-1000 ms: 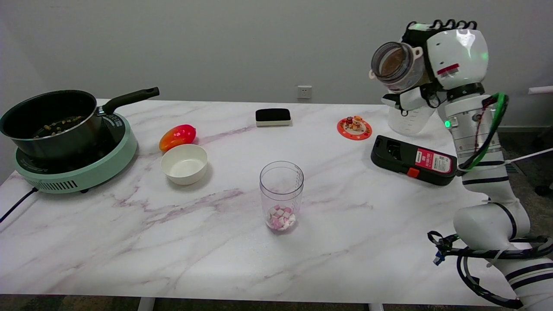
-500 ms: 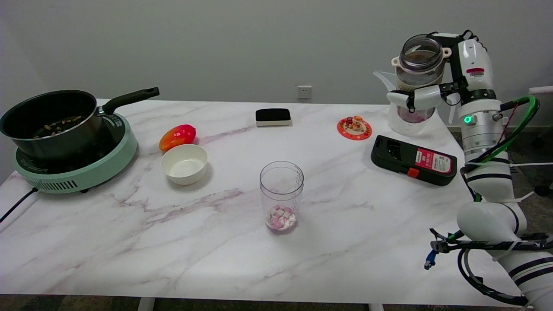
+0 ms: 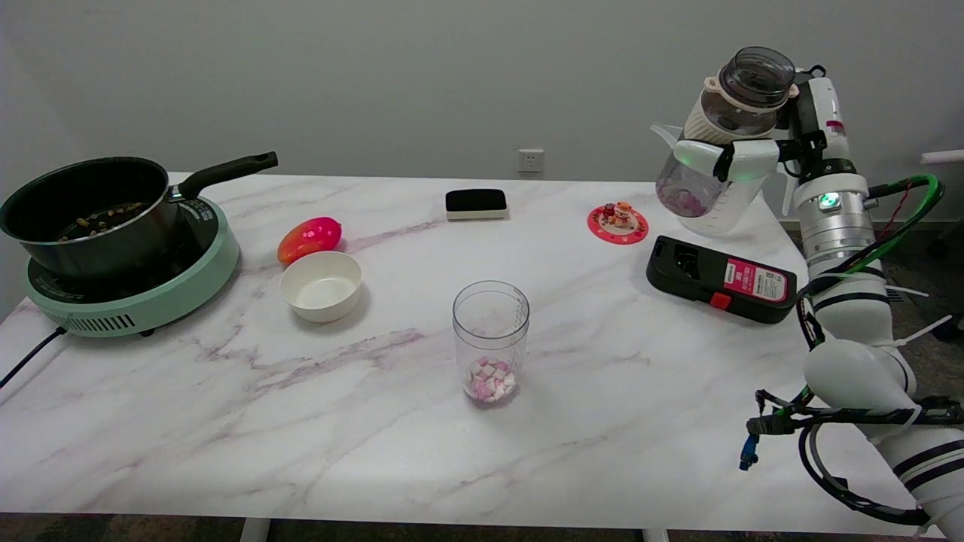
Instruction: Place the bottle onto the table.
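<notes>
1. Head view: the right hand (image 3: 753,147) is raised above the table's far right corner, grasping the bottle (image 3: 719,139), with white fingers (image 3: 704,154) wrapped across the bottle's middle.
2. The bottle lies at about 9 o'clock from the hand's palm, held in the air and tilted, its dark-rimmed mouth up toward 1 o'clock and its clear bottom down toward 7 o'clock; pinkish pieces sit in the bottom end.
3. Directly behind and under the bottle, a clear measuring jug (image 3: 715,214) stands on the marble table (image 3: 376,436).
4. At 6 o'clock from the hand, a black device with a red label (image 3: 719,278) lies flat on the table.
5. At 8 o'clock from the hand, a small red coaster with figurines (image 3: 617,222) sits near the far edge; further toward 9 o'clock is a black and white block (image 3: 476,203).
6. Near the table's centre, a clear cup (image 3: 490,339) holds pink and white cubes.
7. To the left are a white bowl (image 3: 321,286), a red-orange fruit (image 3: 309,237) touching its far rim, and a black pan (image 3: 90,211) on a green cooker (image 3: 151,297).
</notes>
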